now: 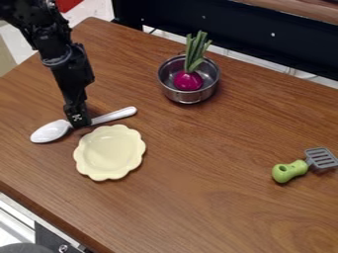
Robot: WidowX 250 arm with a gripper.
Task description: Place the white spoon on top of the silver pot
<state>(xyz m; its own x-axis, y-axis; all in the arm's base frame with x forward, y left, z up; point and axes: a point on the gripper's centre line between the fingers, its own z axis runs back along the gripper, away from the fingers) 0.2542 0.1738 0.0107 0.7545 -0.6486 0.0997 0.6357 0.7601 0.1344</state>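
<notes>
The black gripper [78, 121] hangs at the left of the table, down over the middle of the white spoon [51, 132], hiding part of its handle. The spoon's bowl points to the lower left and its handle end to the upper right, just above the yellow plate. Whether the gripper holds the spoon cannot be made out. The silver pot [188, 97] stands upright near the back edge, to the right of and farther back than the gripper. Inside it is a purple vegetable [188, 81] with green leaves rising above the rim.
A pale yellow scalloped plate [109, 152] lies directly in front of the spoon's handle. At the right is a toy spatula [290, 171] with a green handle and grey slotted head. The wooden table [218, 197] ends at a front-left edge; a dark panel [244, 34] runs behind it.
</notes>
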